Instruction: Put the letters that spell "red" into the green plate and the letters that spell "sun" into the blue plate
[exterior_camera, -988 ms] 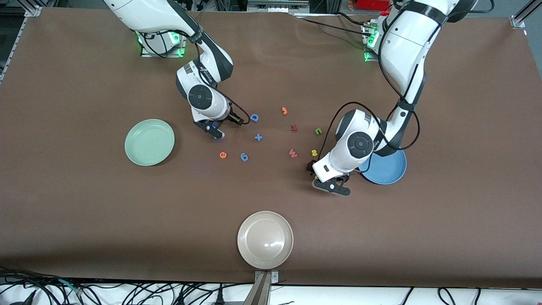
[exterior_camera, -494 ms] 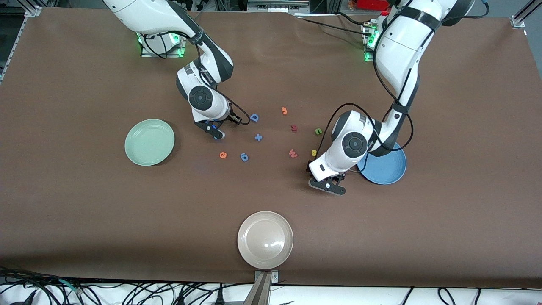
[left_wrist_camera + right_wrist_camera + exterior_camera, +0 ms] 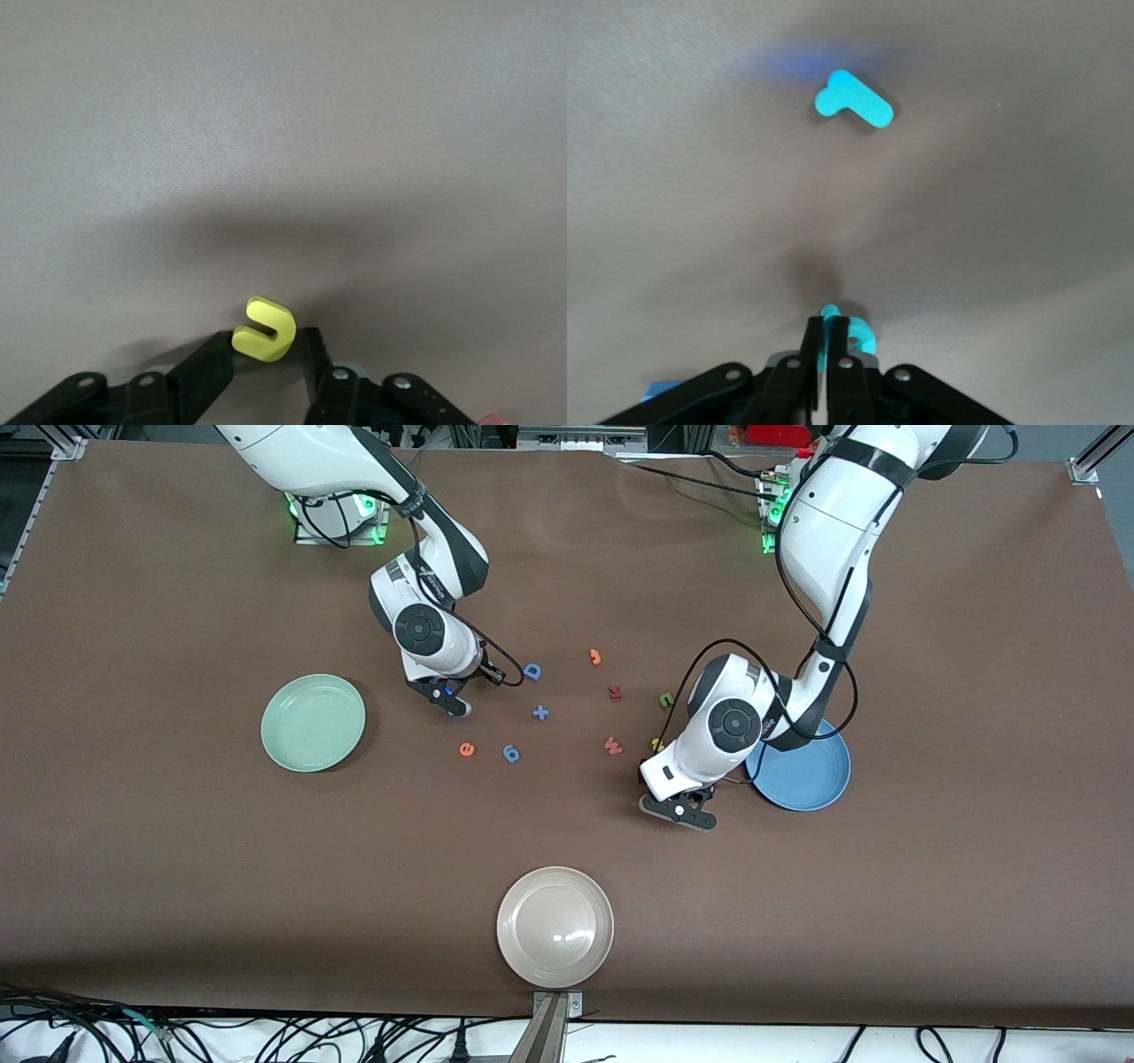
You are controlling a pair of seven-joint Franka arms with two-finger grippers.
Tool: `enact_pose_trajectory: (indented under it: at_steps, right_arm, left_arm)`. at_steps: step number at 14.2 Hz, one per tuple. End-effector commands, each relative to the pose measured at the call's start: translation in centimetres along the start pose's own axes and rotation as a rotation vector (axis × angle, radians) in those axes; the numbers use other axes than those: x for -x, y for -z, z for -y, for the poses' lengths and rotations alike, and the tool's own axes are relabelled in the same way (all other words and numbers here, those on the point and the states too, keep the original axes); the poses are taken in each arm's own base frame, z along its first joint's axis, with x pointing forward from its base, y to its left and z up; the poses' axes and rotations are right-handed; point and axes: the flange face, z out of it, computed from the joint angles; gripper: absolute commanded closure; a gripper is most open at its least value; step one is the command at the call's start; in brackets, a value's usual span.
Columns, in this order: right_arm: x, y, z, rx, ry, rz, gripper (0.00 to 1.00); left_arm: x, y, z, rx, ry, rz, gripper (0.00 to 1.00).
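In the left wrist view a yellow "u" [image 3: 264,329] lies on the table with my left gripper [image 3: 266,341] closing on it, a finger at each side. In the front view that left gripper [image 3: 677,811] is low beside the blue plate [image 3: 808,781]. My right gripper [image 3: 830,324] is shut on the teal "d" [image 3: 858,335], down at the table beside the green plate [image 3: 313,722]. The teal "r" [image 3: 853,100] lies just ahead of it. The orange "e" [image 3: 467,749], green "n" [image 3: 666,700] and yellow "s" [image 3: 656,744], half hidden by the left arm, lie loose.
Loose on the mat between the arms: a blue "D" [image 3: 532,671], a blue plus [image 3: 540,712], a blue "6"-like piece [image 3: 511,754], an orange "3" [image 3: 595,657] and two dark red letters [image 3: 615,692]. A beige plate [image 3: 555,926] sits near the front edge.
The left gripper is closing from open on the yellow "u", the right has closed on the teal "d". The left hand has edged toward the right arm's end of the table.
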Motion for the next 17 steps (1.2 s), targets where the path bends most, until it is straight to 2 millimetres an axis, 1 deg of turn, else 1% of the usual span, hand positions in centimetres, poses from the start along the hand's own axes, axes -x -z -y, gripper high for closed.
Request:
enact_pose_trajectory:
  at_steps: [1, 3, 4, 5, 6, 7, 8, 9, 11, 12, 14, 16, 17]
  right_arm:
    - [0.1, -0.1, 0.5, -0.008, -0.009, 0.009, 1.0]
    - [0.2, 0.5, 0.7, -0.015, -0.01, 0.003, 1.0]
    - [0.2, 0.5, 0.7, -0.014, -0.01, 0.004, 1.0]
    - [0.1, 0.3, 0.7, -0.012, -0.012, 0.006, 1.0]
    - [0.1, 0.2, 0.7, -0.012, -0.012, 0.007, 1.0]
    - [0.1, 0.2, 0.6, -0.011, -0.012, 0.007, 1.0]
    - [0.1, 0.4, 0.7, -0.013, -0.012, 0.005, 1.0]
    - [0.1, 0.4, 0.7, -0.013, -0.012, 0.005, 1.0]
    - [0.2, 0.4, 0.6, -0.012, -0.007, 0.006, 0.57]
    - [0.2, 0.4, 0.6, -0.012, -0.007, 0.006, 0.54]
    - [0.1, 0.4, 0.7, -0.012, -0.006, 0.004, 0.54]
    - [0.3, 0.0, 0.5, -0.003, -0.002, 0.006, 0.54]
    - [0.2, -0.5, 0.2, 0.007, -0.002, 0.01, 0.54]
  left_arm:
    - [0.3, -1.1, 0.2, -0.014, -0.012, 0.012, 0.61]
    - [0.3, -0.9, 0.4, -0.015, -0.01, 0.013, 0.62]
    - [0.2, -0.7, 0.4, -0.016, -0.01, 0.012, 0.69]
    - [0.1, -0.4, 0.5, -0.015, -0.008, 0.008, 0.73]
    - [0.0, -0.2, 0.6, -0.016, -0.008, 0.007, 0.74]
    - [0.0, -0.1, 0.8, -0.016, -0.005, 0.006, 0.8]
    - [0.0, 0.1, 0.6, -0.017, -0.008, 0.005, 0.83]
    - [0.0, 0.1, 0.6, -0.017, -0.008, 0.008, 0.84]
    - [-0.1, 0.4, 0.6, -0.017, -0.008, 0.013, 0.84]
    - [-0.2, 1.3, 0.7, -0.02, -0.006, 0.026, 0.85]
    - [-0.6, 3.5, 1.1, -0.021, 0.0, 0.04, 0.85]
    - [-0.7, 5.2, 1.4, -0.023, 0.006, 0.051, 0.85]
    - [-0.7, 6.5, 2.0, -0.028, 0.016, 0.065, 0.85]
